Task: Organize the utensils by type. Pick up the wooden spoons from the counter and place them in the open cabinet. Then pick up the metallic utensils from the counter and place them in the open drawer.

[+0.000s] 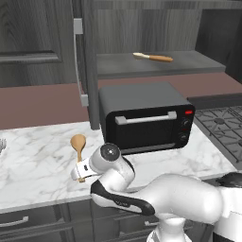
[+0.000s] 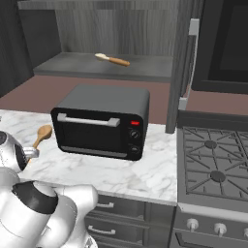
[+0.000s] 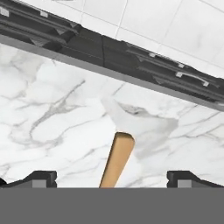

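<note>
One wooden spoon [image 1: 152, 57] [image 2: 112, 59], cream bowl and orange-brown handle, lies on the grey shelf of the open cabinet [image 1: 156, 66]. The other, a mid-brown wooden spoon [image 1: 78, 142] [image 2: 42, 133], lies on the white marble counter [image 1: 38, 160] left of the oven. My gripper [image 1: 80, 176] [image 2: 30, 154] [image 3: 113, 179] hangs over its handle end and is open. In the hand view the handle tip [image 3: 117, 159] lies between the two fingertips [image 3: 41, 178], touching neither. The metallic utensils show partly at the far left edge of the left base view, on the counter. Dark drawer fronts [image 3: 144, 61] run below the counter edge; I cannot tell which is the open drawer.
A black toaster oven [image 1: 146, 118] [image 2: 101, 123] stands on the counter right of the spoon. The open cabinet door [image 1: 87, 61] with its silver bar handle hangs above the counter. A gas stove [image 2: 213, 164] lies to the right.
</note>
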